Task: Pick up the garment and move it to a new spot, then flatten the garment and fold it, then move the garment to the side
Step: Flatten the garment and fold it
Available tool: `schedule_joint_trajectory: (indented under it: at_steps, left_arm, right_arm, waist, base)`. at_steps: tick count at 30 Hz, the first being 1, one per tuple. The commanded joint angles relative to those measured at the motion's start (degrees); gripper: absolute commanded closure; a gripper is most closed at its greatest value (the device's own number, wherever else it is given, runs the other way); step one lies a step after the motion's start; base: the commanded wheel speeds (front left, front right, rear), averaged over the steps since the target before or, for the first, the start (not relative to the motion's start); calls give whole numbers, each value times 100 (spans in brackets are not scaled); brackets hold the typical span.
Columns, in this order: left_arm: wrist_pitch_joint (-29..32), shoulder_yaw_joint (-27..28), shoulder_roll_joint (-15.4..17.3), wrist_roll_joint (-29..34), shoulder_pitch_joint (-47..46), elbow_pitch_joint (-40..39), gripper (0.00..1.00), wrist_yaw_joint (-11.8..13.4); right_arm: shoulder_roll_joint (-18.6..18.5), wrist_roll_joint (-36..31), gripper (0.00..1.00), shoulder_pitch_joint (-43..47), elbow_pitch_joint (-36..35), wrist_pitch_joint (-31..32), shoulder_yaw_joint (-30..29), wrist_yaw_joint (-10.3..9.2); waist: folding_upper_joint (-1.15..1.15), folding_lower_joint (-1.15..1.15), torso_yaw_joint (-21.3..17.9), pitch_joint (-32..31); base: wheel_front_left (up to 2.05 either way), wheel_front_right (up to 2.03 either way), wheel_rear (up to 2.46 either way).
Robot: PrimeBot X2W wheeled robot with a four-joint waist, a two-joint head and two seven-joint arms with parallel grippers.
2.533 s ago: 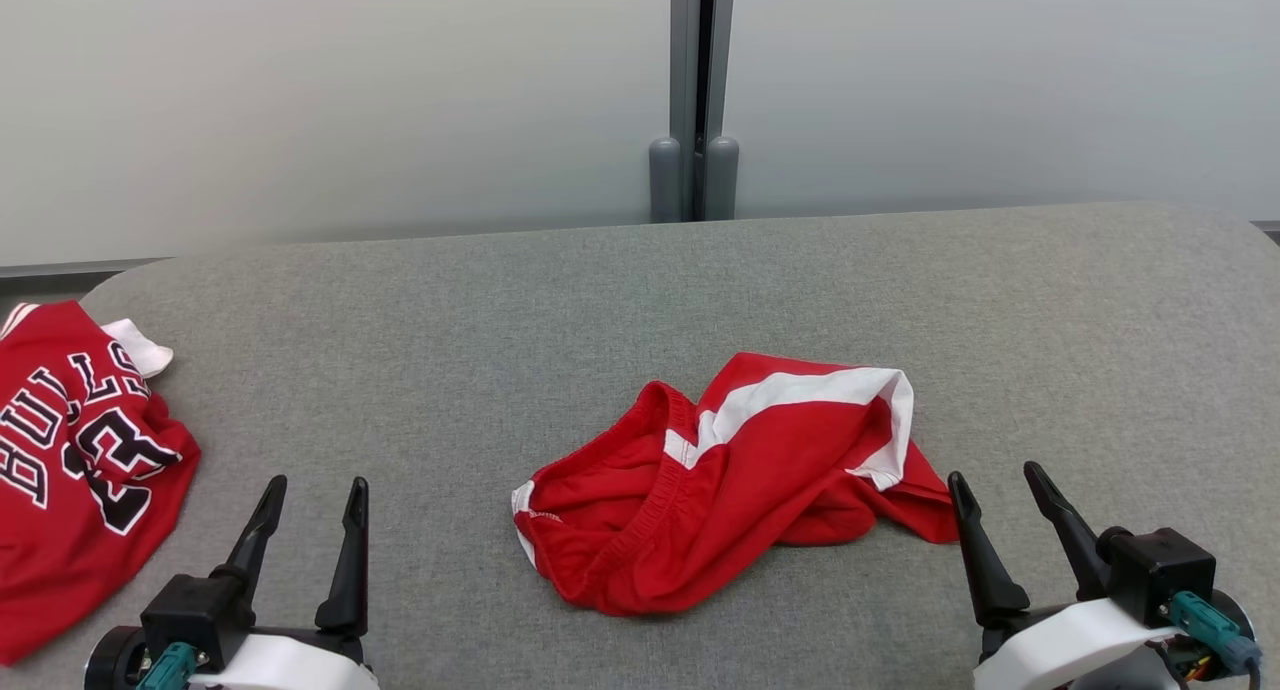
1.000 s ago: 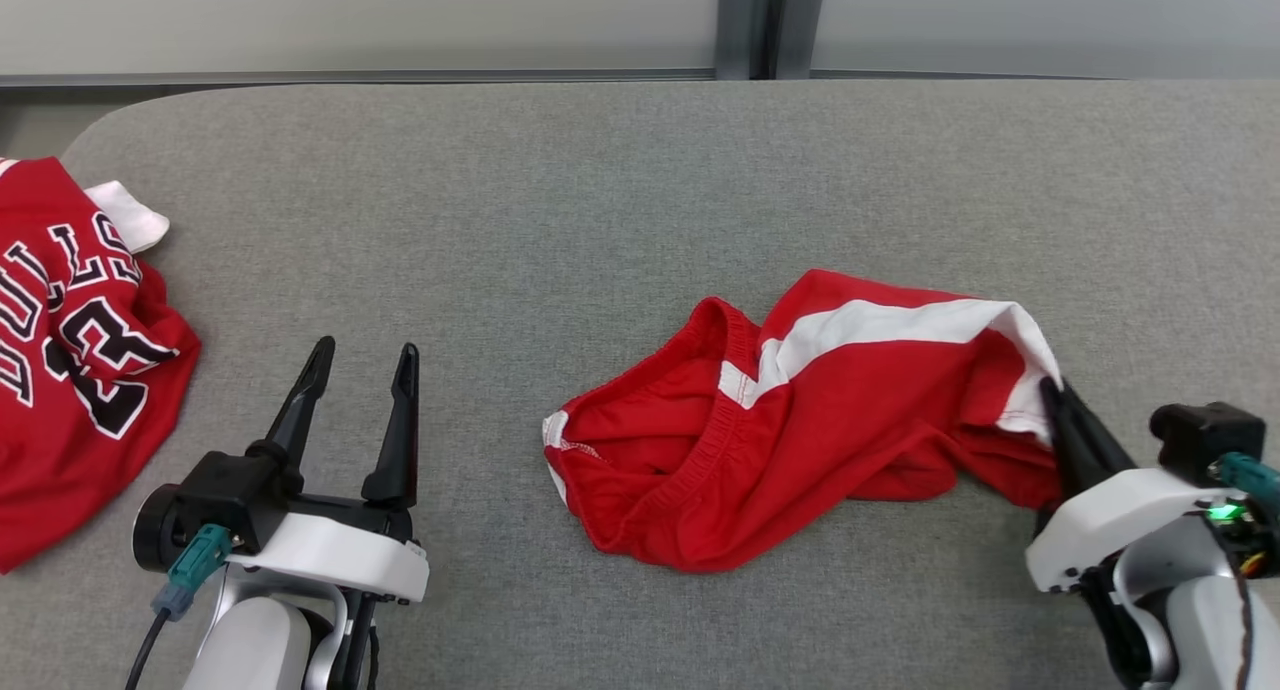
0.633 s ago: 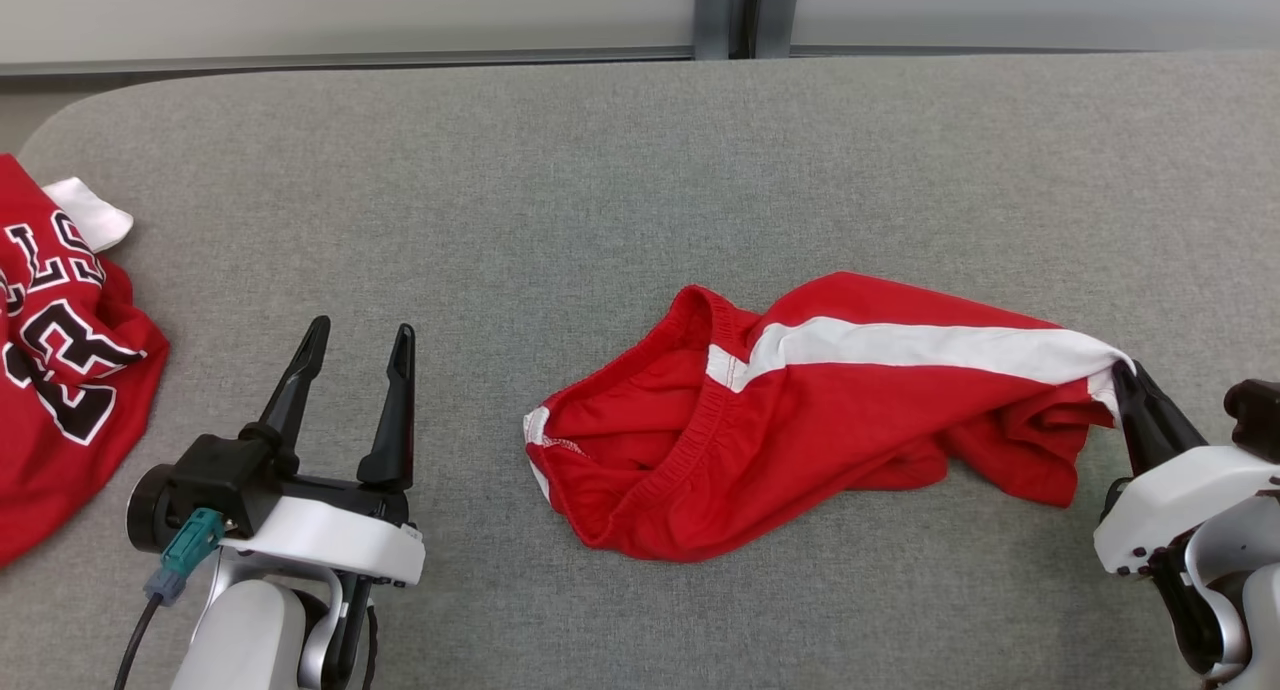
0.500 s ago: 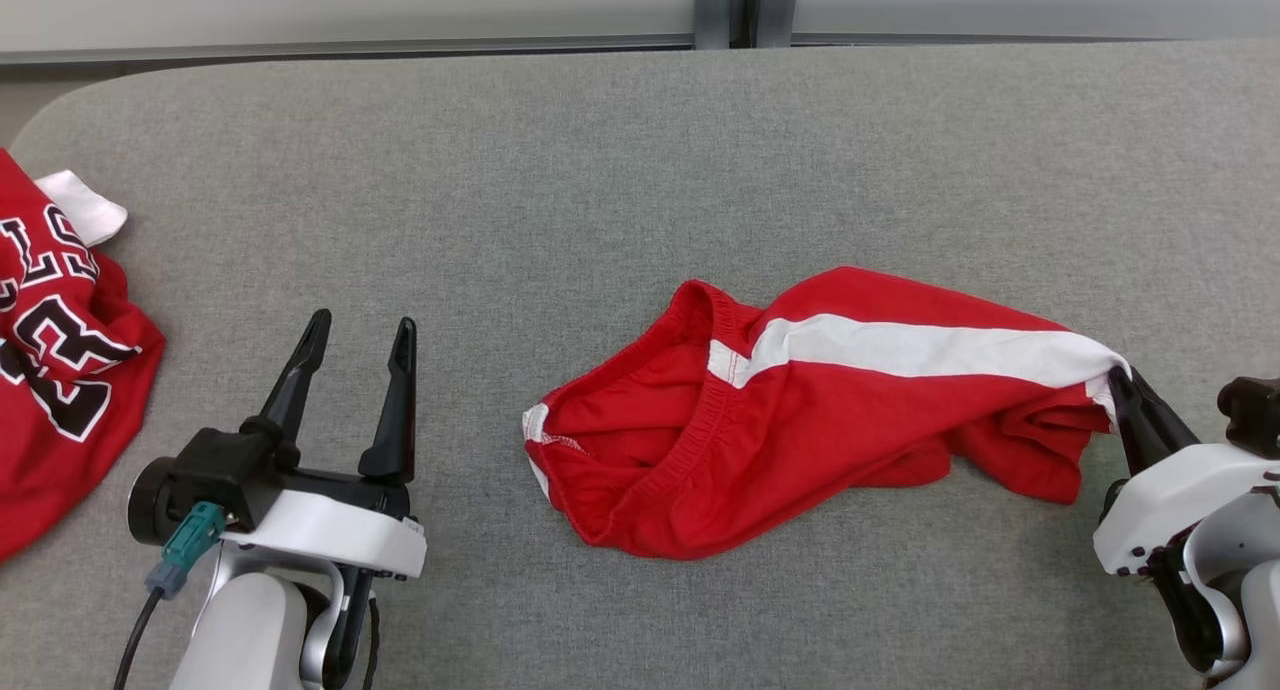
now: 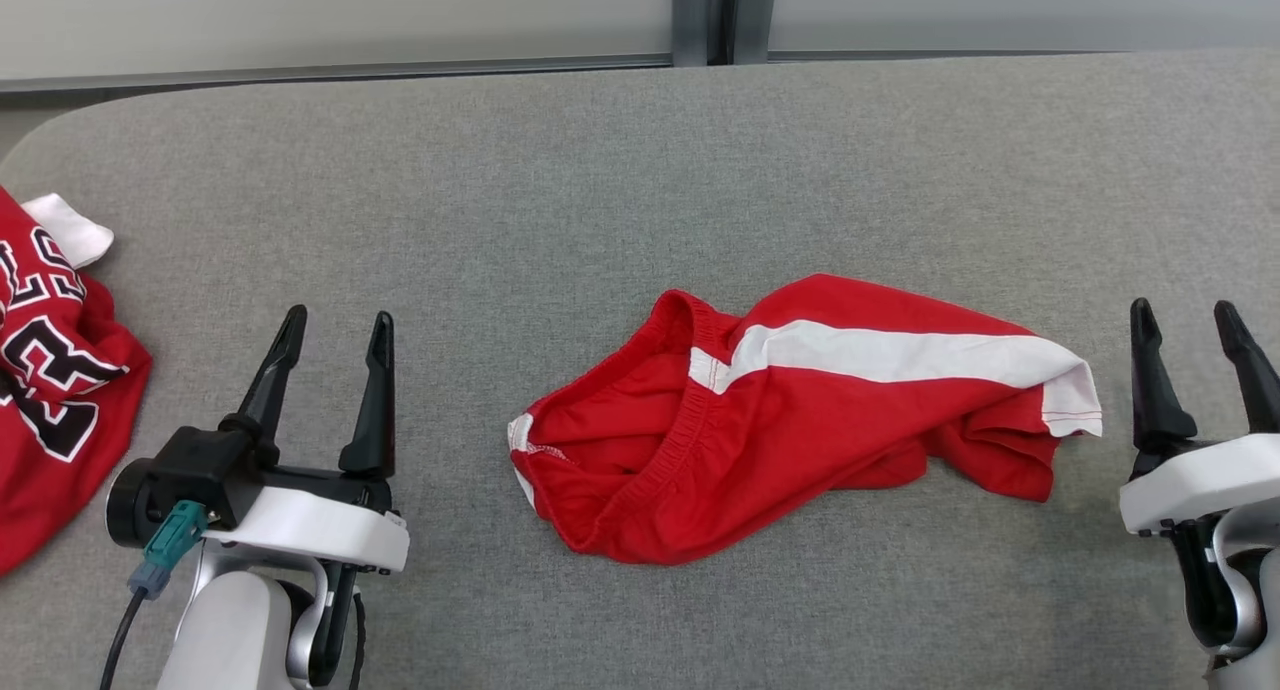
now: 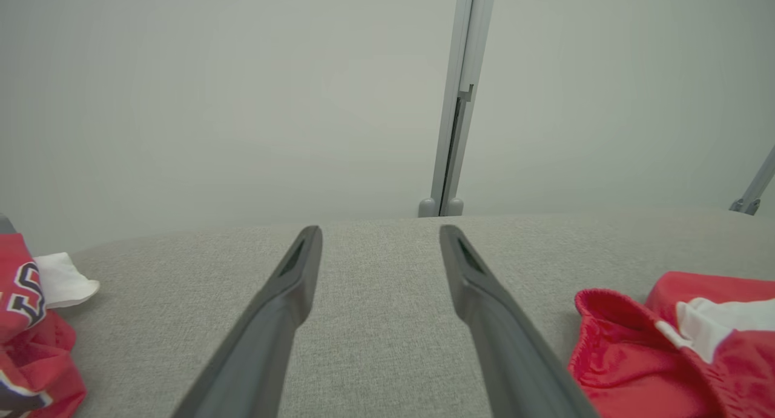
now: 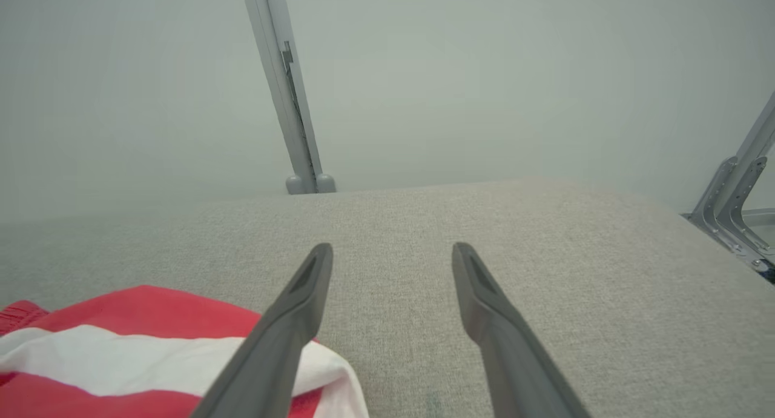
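The garment (image 5: 800,420) is a pair of red shorts with a white side stripe, lying rumpled on the grey table (image 5: 600,190), its elastic waistband toward the left. Its hem end points right. My right gripper (image 5: 1185,315) stands open just right of that hem, apart from the cloth, nothing between its fingers. In the right wrist view the shorts (image 7: 121,345) lie at the lower left beside the open gripper (image 7: 392,251). My left gripper (image 5: 335,325) stands open and empty, well left of the shorts. The left wrist view has the gripper (image 6: 379,233) open and the waistband (image 6: 611,333) at the lower right.
A red jersey (image 5: 50,370) with black and white lettering lies crumpled at the table's left edge, also in the left wrist view (image 6: 30,333). A pale wall with a grey vertical post (image 5: 705,15) runs behind the table. A metal bracket (image 7: 735,206) stands past the right end.
My right gripper, shut on the shorts' hem, dragged it rightward and stretched the shorts out, then opened and let go, ending clear to the right. The head camera also shifted.
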Motion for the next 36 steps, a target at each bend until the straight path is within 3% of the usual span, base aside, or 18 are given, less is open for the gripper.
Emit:
schedule_joint_trajectory:
  at_steps: [1, 6, 17, 36]
  left_arm:
    - [-9, 44, -8, 41, 68, -18, 0, 12]
    - [-9, 121, -35, 127, 181, -24, 0, 41]
    - [-9, 173, -93, 208, 607, 13, 0, 96]
    - [34, 66, -25, 217, 1010, 117, 0, 172]
  right_arm:
    - [25, -33, 0, 18, -118, -98, 23, 0]
    - [92, -263, 0, 159, -598, -320, 277, 0]
    - [458, -407, 0, 950, -1111, -167, 736, 0]
    - [655, -278, 0, 1368, -1205, -35, 782, 0]
  waist:
    - [0, 0, -30, -56]
    - [0, 0, -75, -248]
    - [0, 0, -94, -734]
    - [0, 0, -151, -1042]
  base:
    - [0, 0, 0]
    - [0, 0, 0]
    - [0, 0, 0]
    - [0, 0, 0]
